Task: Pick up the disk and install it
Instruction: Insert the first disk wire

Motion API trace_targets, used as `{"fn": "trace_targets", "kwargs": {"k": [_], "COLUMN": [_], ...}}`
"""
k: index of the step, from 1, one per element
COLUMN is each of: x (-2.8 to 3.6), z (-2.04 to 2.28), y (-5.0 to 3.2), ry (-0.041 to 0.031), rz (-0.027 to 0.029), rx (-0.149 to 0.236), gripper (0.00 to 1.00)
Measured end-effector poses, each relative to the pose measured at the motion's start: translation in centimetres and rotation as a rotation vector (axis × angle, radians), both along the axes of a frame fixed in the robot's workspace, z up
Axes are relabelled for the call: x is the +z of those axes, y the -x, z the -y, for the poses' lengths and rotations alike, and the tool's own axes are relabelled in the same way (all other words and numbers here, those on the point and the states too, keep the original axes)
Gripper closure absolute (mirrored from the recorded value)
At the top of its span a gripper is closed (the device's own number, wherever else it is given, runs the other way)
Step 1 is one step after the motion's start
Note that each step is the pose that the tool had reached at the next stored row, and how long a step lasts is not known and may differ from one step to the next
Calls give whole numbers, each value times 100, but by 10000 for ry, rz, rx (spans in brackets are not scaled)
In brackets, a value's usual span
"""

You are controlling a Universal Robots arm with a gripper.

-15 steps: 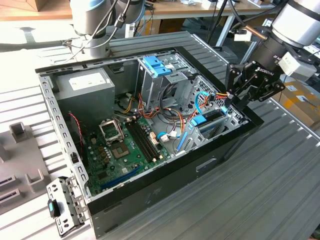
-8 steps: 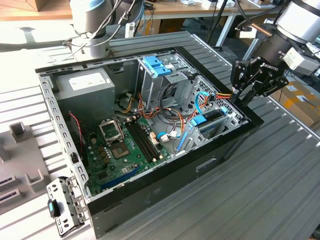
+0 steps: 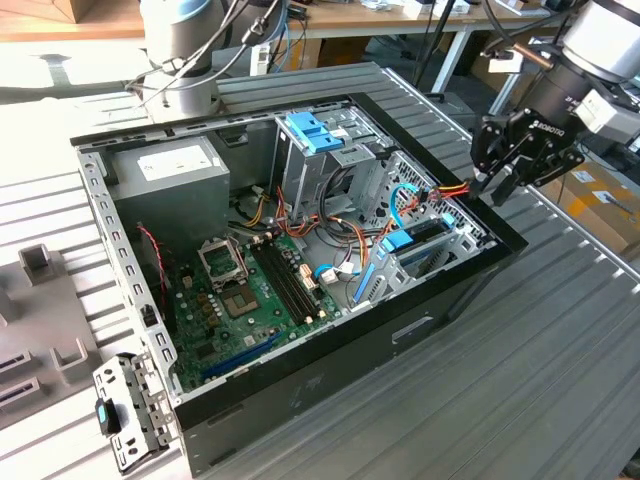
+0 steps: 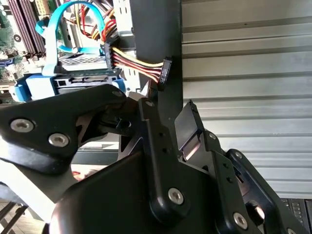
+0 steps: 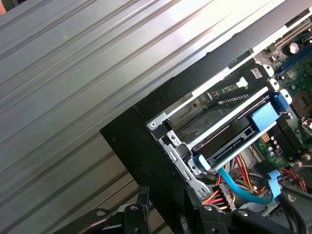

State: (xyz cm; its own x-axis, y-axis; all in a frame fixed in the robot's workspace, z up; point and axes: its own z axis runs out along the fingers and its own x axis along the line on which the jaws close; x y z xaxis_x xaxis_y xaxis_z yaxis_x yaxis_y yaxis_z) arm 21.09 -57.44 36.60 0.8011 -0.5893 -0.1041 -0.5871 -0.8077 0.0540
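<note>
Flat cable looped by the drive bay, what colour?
Light blue flat cable; best in the second wrist view.

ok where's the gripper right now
The gripper is at the exterior view's right, at the rim of the open case, next to the red-and-yellow cable.

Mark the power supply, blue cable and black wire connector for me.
power supply (image 3: 170, 162): exterior view, white sticker on top.
blue cable (image 5: 241, 189): first wrist view, its straight run.
black wire connector (image 4: 165, 73): second wrist view, connector body.
</note>
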Motion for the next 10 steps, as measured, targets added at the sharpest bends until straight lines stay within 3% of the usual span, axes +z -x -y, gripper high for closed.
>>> {"fn": "trace_targets", "kwargs": {"k": [4,10], "x": [0,-1], "z": [-4,-4], "y": [-62,-66], "ry": [0,-5], "rz": [0,0], "rx": [0,12], "gripper": [58,58]}}
